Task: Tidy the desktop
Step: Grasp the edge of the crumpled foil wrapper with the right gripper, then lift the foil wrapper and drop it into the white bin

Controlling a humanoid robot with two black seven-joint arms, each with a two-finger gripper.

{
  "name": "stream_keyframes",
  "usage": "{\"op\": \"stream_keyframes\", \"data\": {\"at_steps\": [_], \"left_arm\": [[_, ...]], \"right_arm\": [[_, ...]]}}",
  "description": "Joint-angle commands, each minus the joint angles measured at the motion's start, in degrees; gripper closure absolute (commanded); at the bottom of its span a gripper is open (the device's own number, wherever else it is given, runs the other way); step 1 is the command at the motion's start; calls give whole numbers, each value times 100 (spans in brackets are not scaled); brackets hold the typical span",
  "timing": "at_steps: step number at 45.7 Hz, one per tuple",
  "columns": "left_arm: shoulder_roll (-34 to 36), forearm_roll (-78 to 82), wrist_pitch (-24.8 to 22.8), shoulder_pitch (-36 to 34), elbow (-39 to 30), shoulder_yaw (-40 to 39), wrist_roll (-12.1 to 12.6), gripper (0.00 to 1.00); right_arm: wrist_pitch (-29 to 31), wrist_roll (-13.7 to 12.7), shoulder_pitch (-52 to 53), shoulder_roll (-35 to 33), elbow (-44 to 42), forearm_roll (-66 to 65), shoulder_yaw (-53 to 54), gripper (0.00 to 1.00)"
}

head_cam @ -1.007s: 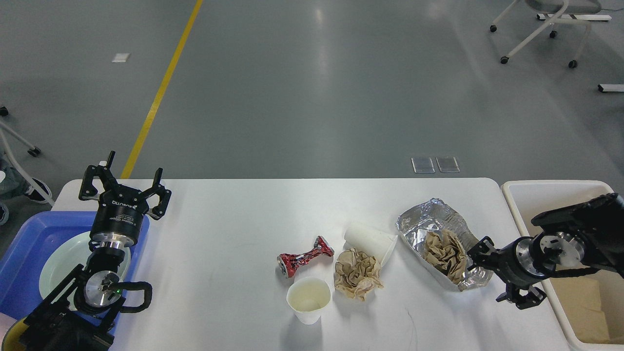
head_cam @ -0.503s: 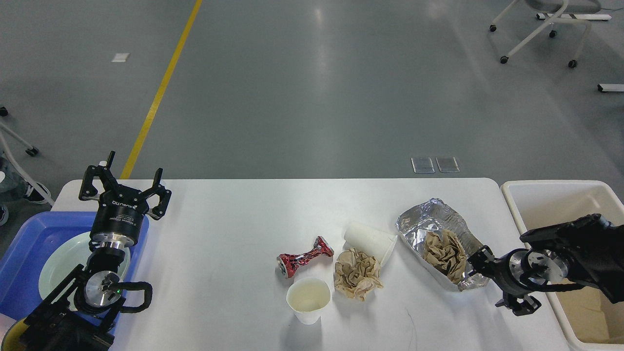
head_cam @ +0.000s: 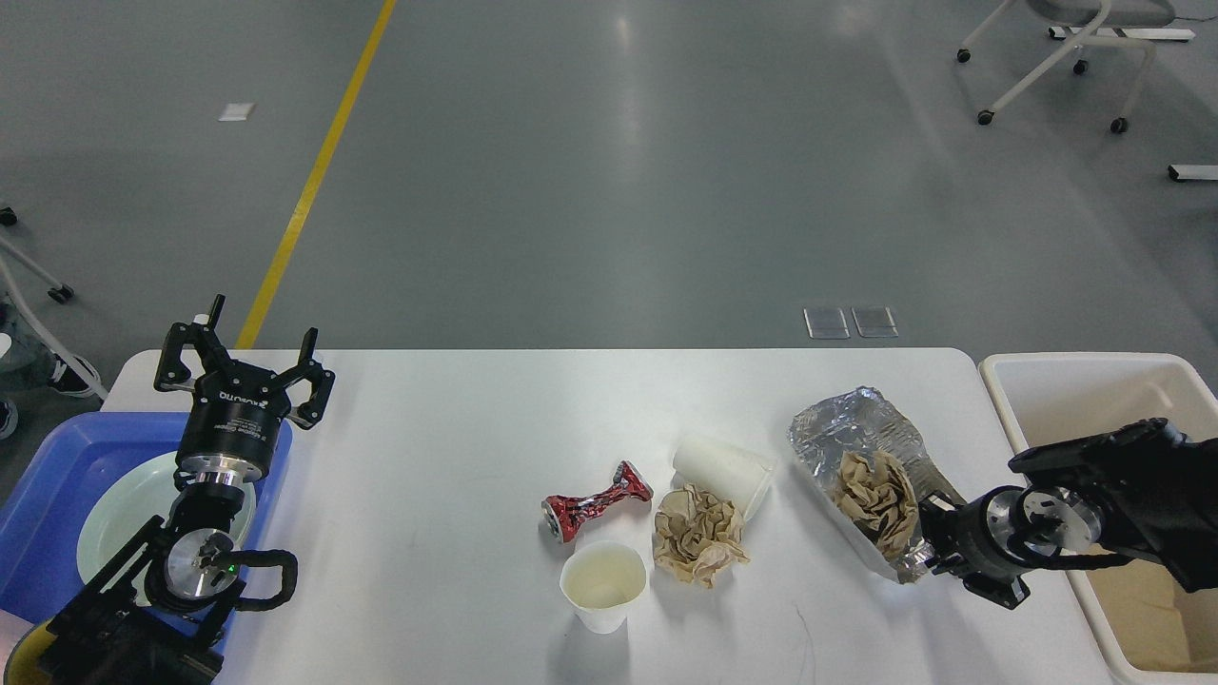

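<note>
The white desktop [head_cam: 457, 447] holds a crushed red can [head_cam: 595, 502], a white paper cup lying on its side [head_cam: 723, 466], an upright paper cup [head_cam: 602, 585], a crumpled brown paper ball [head_cam: 697, 533] and a silver foil tray [head_cam: 856, 428] with crumpled brown paper [head_cam: 871, 490] in it. My right gripper [head_cam: 931, 552] is shut on the foil tray's near right corner, and the tray is tilted up there. My left gripper [head_cam: 240, 357] is open and empty above the far edge of the blue tray.
A blue tray [head_cam: 48, 476] with a pale green plate [head_cam: 114, 514] sits at the left end. A cream bin [head_cam: 1075, 376] with brown cardboard inside stands off the right end. A chair base stands on the floor at the far right.
My right gripper moved down onto the foil tray's corner and closed on it. The tray shifted a little to the right and tilted. The left arm has not moved.
</note>
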Motion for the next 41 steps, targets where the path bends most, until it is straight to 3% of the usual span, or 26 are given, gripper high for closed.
{"op": "stream_keyframes", "data": {"at_steps": [1,23,34,41], "left_arm": [[-4,0,0,0,0,0,0,4],[4,0,0,0,0,0,0,4],[4,0,0,0,0,0,0,4],[4,0,0,0,0,0,0,4]], "right_arm": [[14,-6,1,1,16,48,-3,100],[58,-23,247,-69,261,154,-11,100],[304,-23,1432,-606,1263,5,-520,100],[989,3,2733,-781,1913,-13,-1259,100]]}}
